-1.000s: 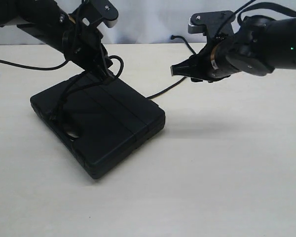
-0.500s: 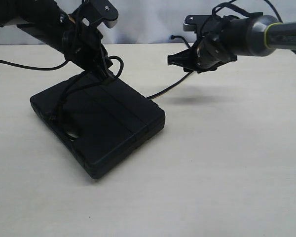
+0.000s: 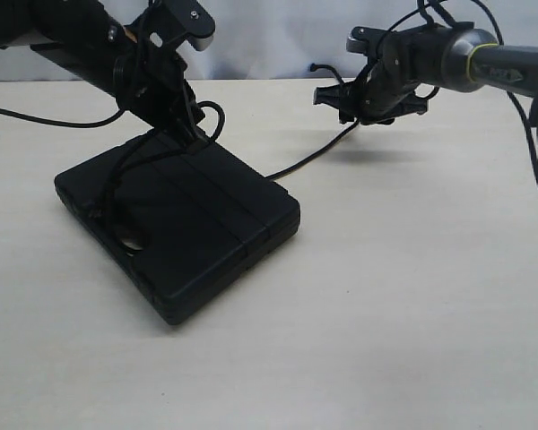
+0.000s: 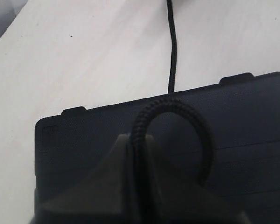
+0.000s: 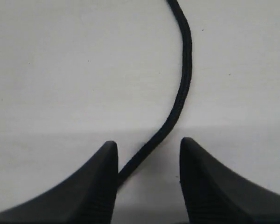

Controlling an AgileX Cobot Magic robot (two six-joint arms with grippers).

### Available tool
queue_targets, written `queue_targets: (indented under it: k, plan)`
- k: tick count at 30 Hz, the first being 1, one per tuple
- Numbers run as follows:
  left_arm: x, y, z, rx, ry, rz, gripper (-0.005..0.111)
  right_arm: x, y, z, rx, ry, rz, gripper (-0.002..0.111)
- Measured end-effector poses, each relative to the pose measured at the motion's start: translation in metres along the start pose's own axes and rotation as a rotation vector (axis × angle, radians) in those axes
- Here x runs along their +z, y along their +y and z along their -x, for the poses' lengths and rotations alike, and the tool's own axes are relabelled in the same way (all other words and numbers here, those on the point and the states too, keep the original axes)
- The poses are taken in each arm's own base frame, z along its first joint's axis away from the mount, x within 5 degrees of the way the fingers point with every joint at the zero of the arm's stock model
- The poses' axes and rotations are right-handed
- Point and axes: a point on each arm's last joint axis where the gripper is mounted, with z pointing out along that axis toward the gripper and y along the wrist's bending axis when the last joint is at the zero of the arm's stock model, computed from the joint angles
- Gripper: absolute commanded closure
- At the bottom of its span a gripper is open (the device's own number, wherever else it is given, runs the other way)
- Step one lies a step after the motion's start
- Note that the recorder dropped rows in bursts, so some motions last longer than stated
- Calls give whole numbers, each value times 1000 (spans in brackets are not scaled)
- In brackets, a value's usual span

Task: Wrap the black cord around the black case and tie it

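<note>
The black case (image 3: pixel 197 224) lies flat on the table, left of centre. The black cord (image 3: pixel 309 157) runs from the case's right edge across the table toward the back right. My left gripper (image 3: pixel 193 127) is shut on the cord above the case's far edge, and a loop (image 3: pixel 217 115) arches beside it. In the left wrist view the braided cord (image 4: pixel 175 105) curls out of the shut gripper (image 4: pixel 139 140) over the case (image 4: pixel 252 140). My right gripper (image 3: pixel 334 100) hovers open over the cord (image 5: pixel 182 84), which passes under the gap between its fingertips (image 5: pixel 149 147) without being gripped.
A cord strand (image 3: pixel 115 184) crosses the case lid down to the handle slot (image 3: pixel 130 240). Glossy arm cables (image 3: pixel 36 118) trail over the table at the far left. A pale wall (image 3: pixel 278 36) stands behind the table's back edge.
My right gripper has swung away to the back right and now sits over the cord on the table. The left gripper, the case and the loop have not moved.
</note>
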Motion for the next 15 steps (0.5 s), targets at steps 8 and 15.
queue_targets:
  k: [8,15]
  plan:
    - [0,0,0,2,0,0,107,13,2,2,5,-8,7,72]
    - [0,0,0,2,0,0,107,27,0,-8,5,26,-2,73]
